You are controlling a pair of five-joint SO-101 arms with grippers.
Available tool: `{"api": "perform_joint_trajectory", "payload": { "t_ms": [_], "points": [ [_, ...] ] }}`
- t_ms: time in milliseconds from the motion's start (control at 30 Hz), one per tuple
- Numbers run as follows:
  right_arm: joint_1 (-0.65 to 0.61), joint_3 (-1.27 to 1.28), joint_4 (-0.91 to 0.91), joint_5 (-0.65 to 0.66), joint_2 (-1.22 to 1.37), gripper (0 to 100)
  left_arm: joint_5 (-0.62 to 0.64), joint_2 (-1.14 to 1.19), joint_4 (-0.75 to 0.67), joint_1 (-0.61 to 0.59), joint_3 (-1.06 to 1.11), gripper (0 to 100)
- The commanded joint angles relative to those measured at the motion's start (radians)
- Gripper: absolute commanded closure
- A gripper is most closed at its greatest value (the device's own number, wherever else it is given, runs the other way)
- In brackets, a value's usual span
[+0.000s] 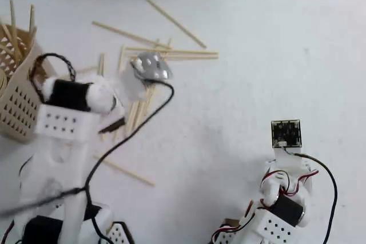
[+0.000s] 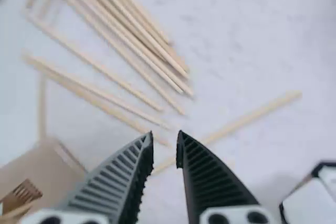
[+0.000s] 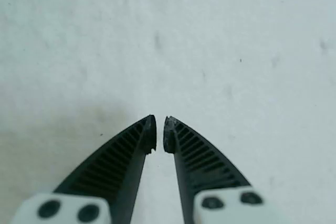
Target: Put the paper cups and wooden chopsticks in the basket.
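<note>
The chopstick-gathering step is in hand. On the white bench (image 1: pixel 274 55) a loose scatter of wooden chopsticks (image 1: pixel 189 55) lies near the far middle, with one stray chopstick (image 1: pixel 126 172) nearer the arms. The basket (image 1: pixel 20 107) sits at the bench's left edge with a few sticks (image 1: pixel 12 21) already standing in it. The left arm (image 1: pixel 63 118) hangs over the near end of the scatter, just beside the basket. In its wrist view the left end effector (image 2: pixel 164 137) shows a narrow gap between its ribbed jaws and holds nothing. It points down at the bench, with a bundle of chopsticks (image 2: pixel 131 40) lying side by side beyond the tips and a single stick (image 2: pixel 247 118) running off at an angle close to them. The right arm (image 1: pixel 283 198) sits well apart at the near right, and the right end effector (image 3: pixel 160 132) has its jaws all but touching over bare bench, empty. My judgement is that the next move falls to the left arm. It calls for spreading the jaws a little, lowering them astride one stick or a tight few, and closing across the stick's width rather than along it. The sticks lie flat and thin, so the tips probably need to reach almost to the surface to catch them. A short carry to the basket would follow.
</note>
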Motion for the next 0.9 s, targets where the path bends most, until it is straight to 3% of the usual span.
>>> {"api": "perform_joint_trajectory", "payload": {
  "t_ms": [0,167,300,433,867],
  "points": [
    [0.012,0.009,-0.002,-0.002,-0.001,95.4,-0.396,0.054,-0.097,-0.030,0.199,91],
    [0.012,0.009,-0.002,-0.002,-0.001,95.4,-0.703,0.096,-0.193,-0.044,0.443,90],
    [0.012,0.009,-0.002,-0.002,-0.001,95.4,-0.704,0.153,-0.382,-0.050,0.552,90],
    [0.012,0.009,-0.002,-0.002,-0.001,95.4,-0.709,0.242,-0.470,-0.044,0.582,85],
    [0.012,0.009,-0.002,-0.002,-0.001,95.4,-0.704,0.352,-0.465,-0.051,0.540,87]
  ]
}}
